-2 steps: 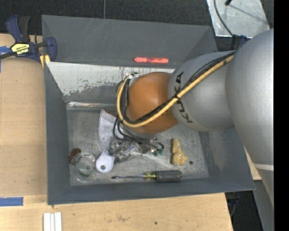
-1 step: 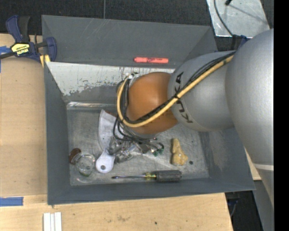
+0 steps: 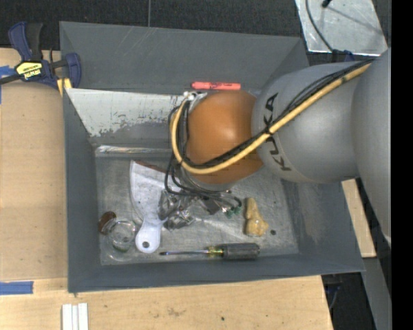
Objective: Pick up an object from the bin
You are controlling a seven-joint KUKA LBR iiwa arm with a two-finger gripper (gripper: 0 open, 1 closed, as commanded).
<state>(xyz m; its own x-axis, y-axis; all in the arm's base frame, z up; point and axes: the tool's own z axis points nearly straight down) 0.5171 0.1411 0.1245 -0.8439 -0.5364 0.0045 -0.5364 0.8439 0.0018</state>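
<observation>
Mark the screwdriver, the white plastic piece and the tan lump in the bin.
screwdriver (image 3: pixel 239 251): camera view, on its dark handle.
white plastic piece (image 3: pixel 150 235): camera view, on its rounded end.
tan lump (image 3: pixel 255 220): camera view, on its middle.

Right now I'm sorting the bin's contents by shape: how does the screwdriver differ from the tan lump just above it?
The screwdriver is long and thin, the tan lump short and knobbly. The screwdriver has a dark handle and metal shaft; the tan lump is one pale colour. Both lie loose on the floor of the bin.
</observation>
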